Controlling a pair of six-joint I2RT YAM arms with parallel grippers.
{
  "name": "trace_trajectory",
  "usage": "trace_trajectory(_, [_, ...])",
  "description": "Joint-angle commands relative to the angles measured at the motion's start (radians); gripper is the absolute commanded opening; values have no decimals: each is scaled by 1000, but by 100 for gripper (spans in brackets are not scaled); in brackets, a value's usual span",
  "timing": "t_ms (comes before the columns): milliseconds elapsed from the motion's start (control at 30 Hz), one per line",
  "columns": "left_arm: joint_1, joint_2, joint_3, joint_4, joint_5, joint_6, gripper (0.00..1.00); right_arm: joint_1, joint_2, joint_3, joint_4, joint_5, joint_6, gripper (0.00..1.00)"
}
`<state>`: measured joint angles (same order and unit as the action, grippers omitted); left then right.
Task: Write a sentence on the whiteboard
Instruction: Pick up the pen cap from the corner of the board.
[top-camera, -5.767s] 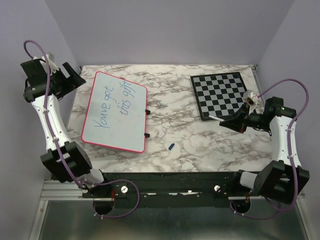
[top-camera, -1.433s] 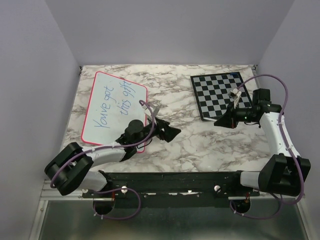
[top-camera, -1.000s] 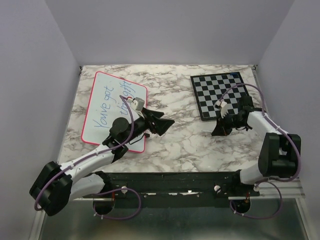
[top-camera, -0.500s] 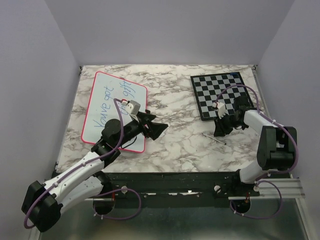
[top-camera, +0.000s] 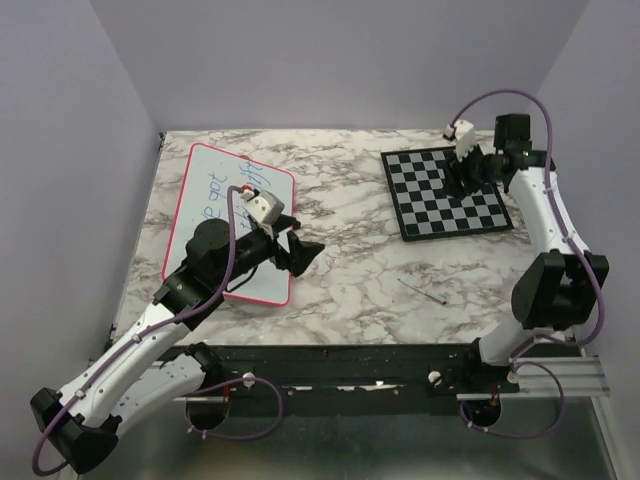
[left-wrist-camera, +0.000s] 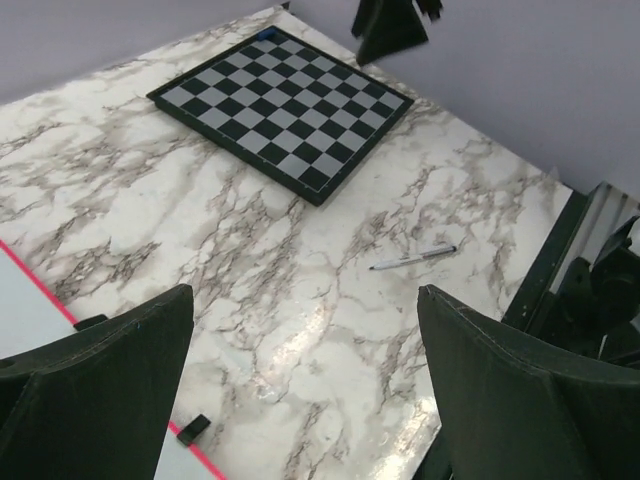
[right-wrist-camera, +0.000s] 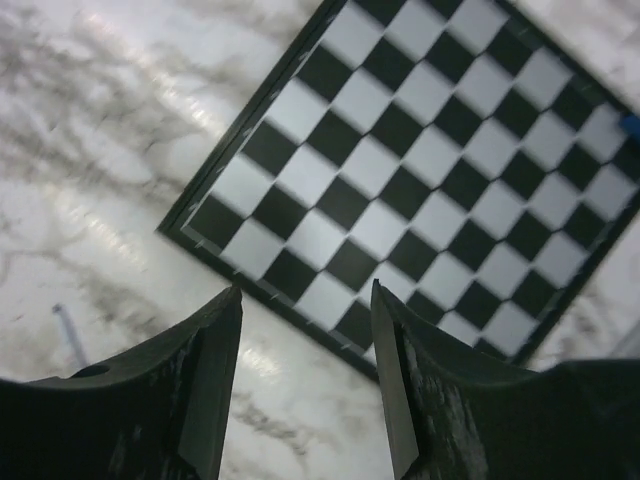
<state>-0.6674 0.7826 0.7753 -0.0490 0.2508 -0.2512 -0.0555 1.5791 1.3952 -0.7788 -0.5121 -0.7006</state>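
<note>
The whiteboard lies at the left of the table, its near half under my left arm. Parts of the blue sentence show above the arm. My left gripper hangs open and empty just right of the board's near edge; the left wrist view shows that gripper above bare marble, with the board's red rim at lower left. The pen lies loose on the table, seen also as a thin pen from the left wrist. My right gripper is open and empty above the chessboard; its own view shows the gripper over the board's edge.
A grey-and-black chessboard sits at the back right, the same chessboard filling the right wrist view. A small black clip sticks out from the whiteboard's rim. Purple walls close in the table on three sides.
My right gripper opened and let go of the pen, which now lies on the table; that arm then rose and swung back over the chessboard. My left arm drew back a little leftward.
</note>
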Motion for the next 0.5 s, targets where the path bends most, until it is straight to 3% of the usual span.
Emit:
trace_trajectory(0, [9,7,10,-193,-28,116,99,-15,272,311,-80,133,-22,62])
trace_trajectory(200, [12,6,-160,-34,47,-98,99,-47,586,707,-76,169,-106,64])
trace_trajectory(467, [14,67,-223,77,76,-148,99,-84,809,985,85,263,-180,73])
